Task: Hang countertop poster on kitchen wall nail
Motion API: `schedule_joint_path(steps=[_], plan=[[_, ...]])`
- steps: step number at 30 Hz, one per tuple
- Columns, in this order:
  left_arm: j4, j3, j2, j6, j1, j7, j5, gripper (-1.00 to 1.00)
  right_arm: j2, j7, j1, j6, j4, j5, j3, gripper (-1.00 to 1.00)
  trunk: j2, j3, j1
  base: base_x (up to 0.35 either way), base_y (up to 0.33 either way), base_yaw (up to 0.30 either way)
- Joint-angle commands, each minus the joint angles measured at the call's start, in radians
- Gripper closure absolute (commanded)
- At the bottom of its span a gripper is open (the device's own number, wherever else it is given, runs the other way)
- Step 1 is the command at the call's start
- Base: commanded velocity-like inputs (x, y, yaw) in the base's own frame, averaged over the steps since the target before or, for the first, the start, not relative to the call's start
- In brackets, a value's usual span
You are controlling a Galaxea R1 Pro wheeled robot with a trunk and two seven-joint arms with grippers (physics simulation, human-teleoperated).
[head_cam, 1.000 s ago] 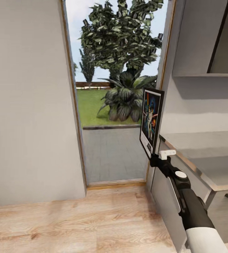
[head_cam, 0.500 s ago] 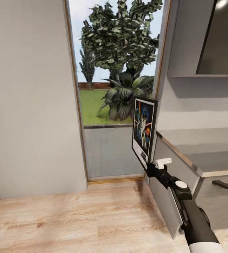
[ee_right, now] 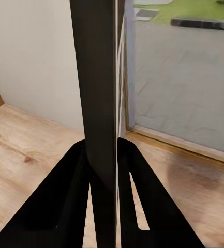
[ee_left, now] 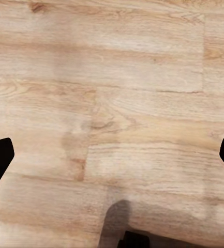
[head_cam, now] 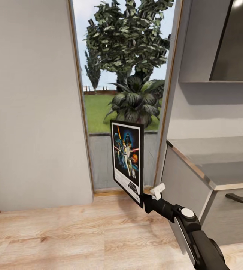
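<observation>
Swung leftward since 0.5 s ago, black-framed upright Star Wars poster (head_cam: 127, 161) now fronting glass doorway (head_cam: 123, 93) at 12 o'clock, clenched by its lower corner in right gripper (head_cam: 146, 201); best kept upright, steady toward plain grey wall (head_cam: 31, 105) at 10 o'clock.

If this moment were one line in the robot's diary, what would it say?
right gripper: clamped on poster bottom corner | poster: upright, before glass door | left gripper: open over floor

Bright, even daylight enters through the glass door (head_cam: 125, 93); a soft shadow falls on the wooden floor (ee_left: 117, 103), and textures are slightly blurred.
</observation>
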Motion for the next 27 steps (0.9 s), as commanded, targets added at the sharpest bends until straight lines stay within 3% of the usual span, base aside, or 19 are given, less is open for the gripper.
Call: schedule_joint_path(steps=[1,14,16,17,27], plan=[[-0.001,0.001,0.000,-0.001,0.000,-0.002,0.003,-1.00,-0.001,0.009,0.000,0.004,-0.001,0.005,0.000,1.00,0.007,0.001,-0.004,0.000,0.000,0.000],[-0.005,-0.001,0.000,-0.003,0.000,-0.002,0.004,-1.00,-0.003,0.008,0.000,0.003,0.004,0.007,-0.003,1.00,0.098,0.040,-0.054,0.000,0.000,0.000],[-0.004,-0.001,0.000,-0.004,0.000,-0.002,0.004,-1.00,-0.006,0.007,0.000,0.003,0.005,0.008,-0.005,1.00,0.112,0.046,-0.061,0.000,0.000,0.000],[-0.005,-0.002,0.001,-0.005,0.000,-0.002,0.003,-1.00,-0.021,0.006,0.000,0.003,0.007,0.007,-0.010,1.00,0.119,0.049,-0.065,0.000,0.000,0.000],[-0.006,-0.002,0.001,-0.010,0.000,-0.001,0.002,-1.00,-0.026,0.007,0.000,0.003,0.010,0.006,-0.012,1.00,0.189,0.080,-0.104,0.000,0.000,0.000]])
